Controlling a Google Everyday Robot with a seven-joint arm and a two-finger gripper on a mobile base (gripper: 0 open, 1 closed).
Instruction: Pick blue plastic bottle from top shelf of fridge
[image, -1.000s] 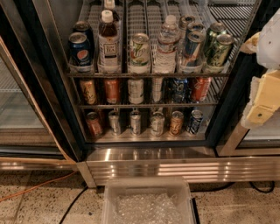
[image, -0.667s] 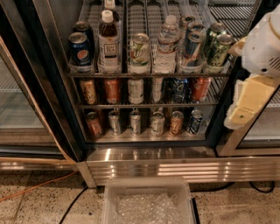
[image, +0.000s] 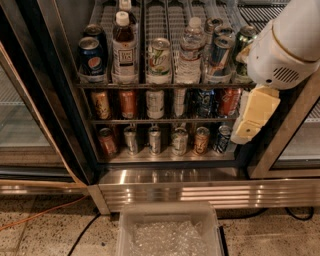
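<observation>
The blue plastic bottle (image: 124, 50) is a tall bottle of dark tea with a white cap and a pale label. It stands upright at the front of the top shelf (image: 155, 85), second lane from the left, inside the open fridge (image: 200, 192). A second white-capped bottle stands right behind it. My gripper (image: 252, 117), pale yellow, hangs from the white arm (image: 285, 45) at the right. It is in front of the fridge's right edge, level with the middle rack, lower than the bottle and far to its right. It holds nothing that I can see.
Pepsi cans (image: 91, 57) stand left of the bottle. A green-and-white can (image: 159, 60), a clear water bottle (image: 190, 52) and more cans stand to its right. Two lower racks (image: 165, 121) hold cans. A clear bin (image: 170, 232) and an orange cable (image: 40, 217) are on the floor.
The white arm has come further into view from the right and moved left, now covering the top shelf's right end. The gripper has shifted left and down. The bottles and cans have not moved.
</observation>
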